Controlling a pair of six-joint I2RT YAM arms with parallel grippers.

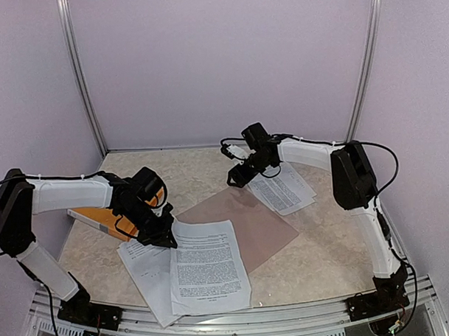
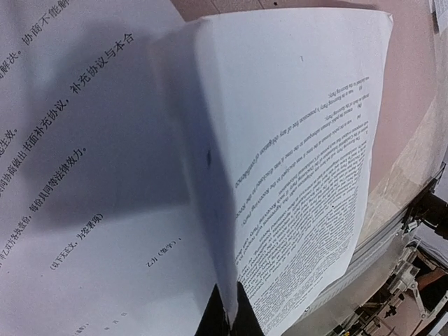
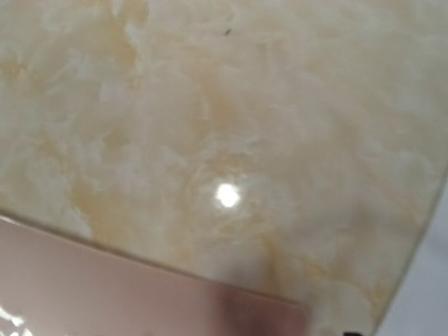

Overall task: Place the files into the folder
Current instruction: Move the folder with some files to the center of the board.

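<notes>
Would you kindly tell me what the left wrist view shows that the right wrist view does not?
Only the left wrist view: the left claw shut on the edge of an English-printed sheet, which curls up over a sheet of Chinese text.
Only the right wrist view: a bright light reflection on the marbled table, and a corner of the pinkish-brown folder.
Both: the folder's surface and some of the table.
</notes>
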